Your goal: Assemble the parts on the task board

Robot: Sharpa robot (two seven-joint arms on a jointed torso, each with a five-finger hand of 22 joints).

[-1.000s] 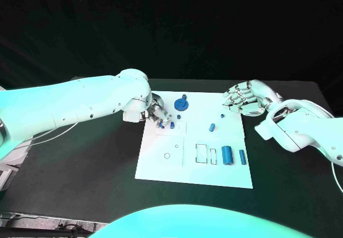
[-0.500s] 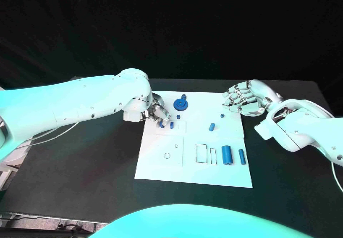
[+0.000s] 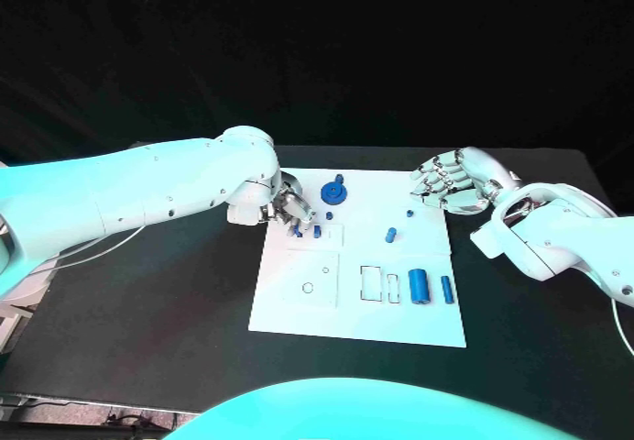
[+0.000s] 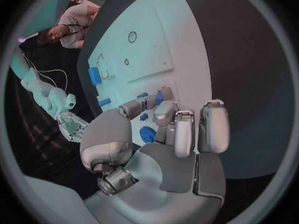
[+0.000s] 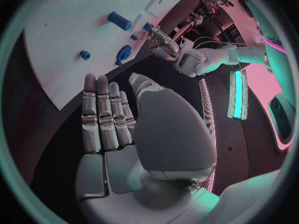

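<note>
The task board (image 3: 356, 302), a white plate, lies at the centre of the black surface (image 3: 158, 302) in the head view.

Left hand (image 3: 290, 213): positioned over the board's upper left corner, fingers bent down towards the plate. In the left wrist view its fingertips (image 4: 163, 95) sit at a small blue part (image 4: 158, 98), with a second small blue piece (image 4: 144, 117) just beside them. Whether the part is pinched or only touched cannot be told.

Right hand (image 3: 456, 181): held at the board's upper right corner, above the edge of the plate. In the right wrist view the fingers (image 5: 104, 115) lie straight, side by side, thumb apart, nothing in the palm. State: open, empty.

Parts on the board, head view:
- a round blue disc (image 3: 335, 192) near the top edge, centre left, with a small blue peg (image 3: 340, 178) just above it;
- a short blue pin (image 3: 391, 235) in the upper middle;
- a thick blue cylinder (image 3: 419, 286) at lower right, lying upright in the frame;
- a thinner blue rod (image 3: 448, 290) just to its right, apart from it.

Outlined rectangular recesses (image 3: 373, 283) lie left of the cylinder.
</note>
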